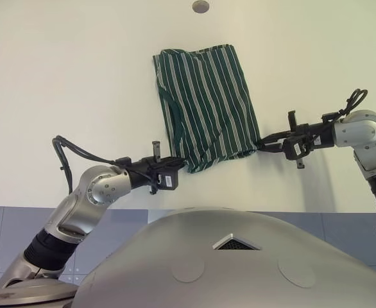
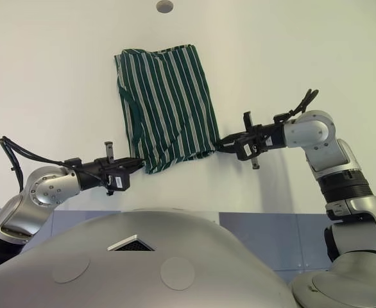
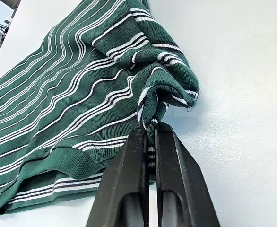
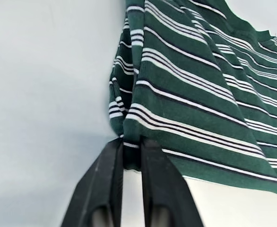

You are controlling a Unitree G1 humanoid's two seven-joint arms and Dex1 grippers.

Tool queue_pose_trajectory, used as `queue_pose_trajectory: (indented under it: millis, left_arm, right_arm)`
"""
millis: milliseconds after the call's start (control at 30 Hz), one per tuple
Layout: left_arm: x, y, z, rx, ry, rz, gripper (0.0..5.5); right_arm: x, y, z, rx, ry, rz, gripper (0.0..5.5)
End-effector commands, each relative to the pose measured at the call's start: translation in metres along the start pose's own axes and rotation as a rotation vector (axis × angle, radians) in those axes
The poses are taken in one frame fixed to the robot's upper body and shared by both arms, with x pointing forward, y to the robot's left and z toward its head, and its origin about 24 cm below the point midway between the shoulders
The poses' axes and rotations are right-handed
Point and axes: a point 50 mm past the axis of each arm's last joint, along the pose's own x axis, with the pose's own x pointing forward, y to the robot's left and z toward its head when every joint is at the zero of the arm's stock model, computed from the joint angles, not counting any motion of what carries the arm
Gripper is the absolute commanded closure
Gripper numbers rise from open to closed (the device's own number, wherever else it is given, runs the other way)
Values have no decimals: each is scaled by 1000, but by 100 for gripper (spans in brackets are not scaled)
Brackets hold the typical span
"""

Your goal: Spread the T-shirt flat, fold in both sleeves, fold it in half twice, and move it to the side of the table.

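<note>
A dark green T-shirt (image 1: 204,106) with white stripes lies folded into a tall narrow shape on the white table (image 1: 66,77). My left gripper (image 1: 179,165) is shut on its near left corner; the wrist view shows the cloth (image 3: 82,94) pinched between the black fingers (image 3: 129,189). At the near right corner my right gripper (image 1: 262,145) is shut on the hem, with the striped cloth (image 4: 200,94) bunched between its fingers (image 4: 162,189). Both near corners still rest on the table.
A small grey round disc (image 1: 201,6) is set in the table beyond the shirt. The table's near edge (image 1: 47,206) runs just behind my arms, with grey floor tiles (image 1: 8,244) below. Bare tabletop lies to both sides of the shirt.
</note>
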Motion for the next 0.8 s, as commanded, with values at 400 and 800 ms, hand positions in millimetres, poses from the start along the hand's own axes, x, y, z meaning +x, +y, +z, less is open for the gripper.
queue_pose_trajectory:
  millis: [400,800]
  left_arm:
    - [-59,46,16,-519,-172,-161,550]
    - [-16,152,-75,-619,-58,165,550]
  right_arm:
    - [-49,-49,51,418,-224,193,542]
    - [-5,-146,-21,730,-100,-27,542]
